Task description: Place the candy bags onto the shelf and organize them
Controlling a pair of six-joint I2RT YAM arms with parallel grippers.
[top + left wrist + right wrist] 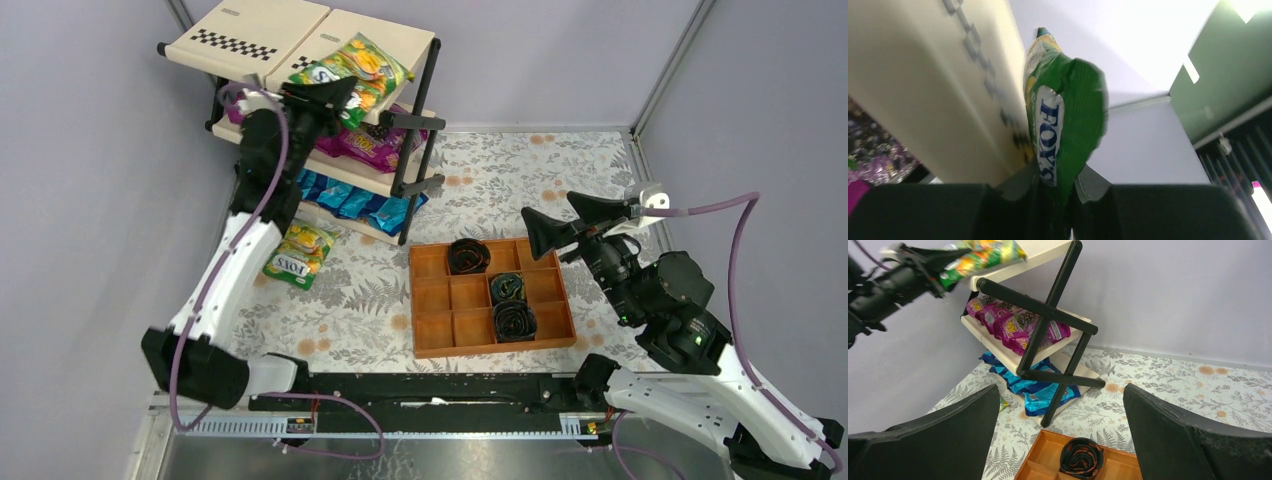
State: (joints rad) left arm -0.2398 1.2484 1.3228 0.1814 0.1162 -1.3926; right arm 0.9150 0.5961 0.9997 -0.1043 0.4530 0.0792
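Observation:
The shelf [250,30] stands at the back left, with magenta bags [370,148] on its middle tier and blue bags [355,203] on the bottom tier. My left gripper [340,98] is shut on a green-yellow candy bag [362,70] and holds it at the front edge of the top tier; in the left wrist view the bag [1068,120] stands up from between the fingers beside the cream panel [923,90]. Another green-yellow bag [298,254] lies on the table in front of the shelf's foot. My right gripper [560,222] is open and empty above the tray's far edge.
An orange-brown compartment tray [490,297] with three dark coiled rolls sits at centre right; one roll [1081,457] shows in the right wrist view. The shelf's black crossed posts [1048,322] face the right gripper. Grey walls close the back and sides.

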